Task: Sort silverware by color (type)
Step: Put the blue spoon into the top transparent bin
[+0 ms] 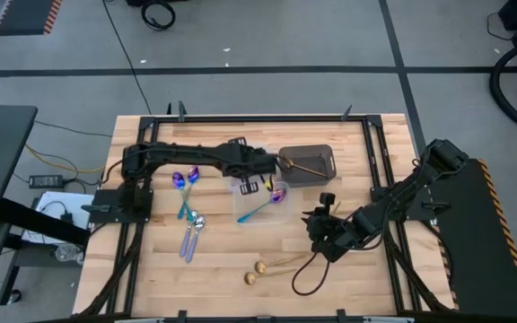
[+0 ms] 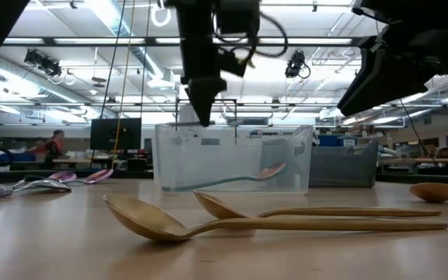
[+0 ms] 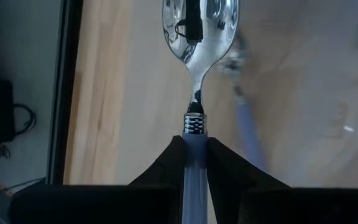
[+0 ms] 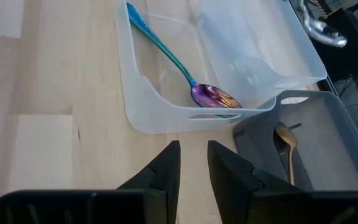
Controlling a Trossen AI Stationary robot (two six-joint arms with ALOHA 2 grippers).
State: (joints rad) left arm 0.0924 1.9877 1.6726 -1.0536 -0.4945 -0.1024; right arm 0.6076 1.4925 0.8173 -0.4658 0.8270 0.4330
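Note:
My left gripper (image 1: 272, 169) reaches over a clear tub (image 1: 245, 213) next to the dark tub (image 1: 321, 152), shut on a silver spoon (image 3: 199, 37) with a pale blue handle. An iridescent purple spoon (image 4: 213, 96) with a teal handle lies in the front clear tub. A gold spoon (image 4: 286, 140) lies in the dark tub. My right gripper (image 4: 193, 163) hangs near the front clear tub's right side, its fingers slightly apart with nothing between them. Two purple spoons (image 1: 185, 178), silver spoons (image 1: 192, 235) and three gold spoons (image 1: 263, 267) lie flat on the table. My left gripper pinches the spoon's pale blue handle (image 3: 194, 149) between its two fingers, just behind the ribbed metal collar. The fingers slant down and lie along the spoon, whose bowl sticks out past the fingertips. The spoon is lifted clear of the table.
Two clear tubs, one behind the other, and a dark tub stand together at the table's middle and far side. A black cable (image 1: 305, 274) loops on the wood below my right gripper. The loose spoons lie to the left and near the front edge, with bare wood between them.

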